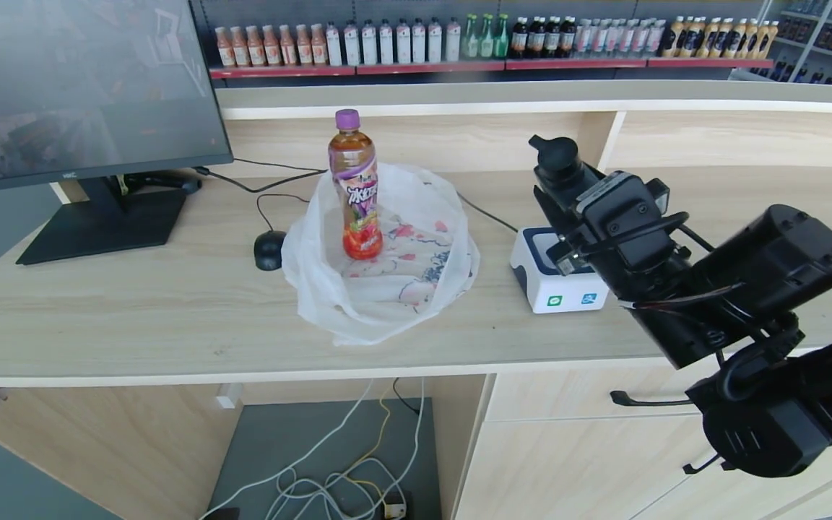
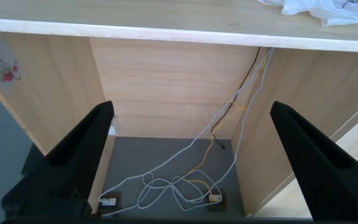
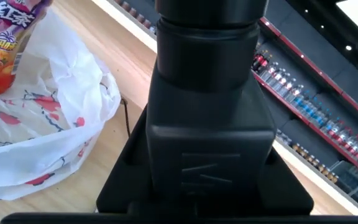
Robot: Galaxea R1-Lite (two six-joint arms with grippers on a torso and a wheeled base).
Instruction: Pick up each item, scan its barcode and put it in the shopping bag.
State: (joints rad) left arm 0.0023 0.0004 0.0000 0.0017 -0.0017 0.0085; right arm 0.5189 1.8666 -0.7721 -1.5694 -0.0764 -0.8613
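Note:
A drink bottle [image 1: 355, 188] with a purple cap stands upright inside the open white shopping bag [image 1: 387, 289] in the middle of the counter. My right gripper [image 1: 572, 189] is shut on a black capped item [image 1: 555, 155], held tilted just above the white scanner box [image 1: 557, 278] to the right of the bag. The right wrist view has that black item [image 3: 207, 124] close up, with the bag [image 3: 61, 124] and bottle [image 3: 5, 43] beyond. My left gripper [image 2: 191, 162] hangs open below the counter's front edge, nothing between its fingers.
A monitor [image 1: 76, 79] on a black stand sits at the counter's back left, with a black mouse [image 1: 269, 249] and its cable beside the bag. A raised ledge runs behind the counter. Loose cables [image 2: 185, 180] lie in the recess under it.

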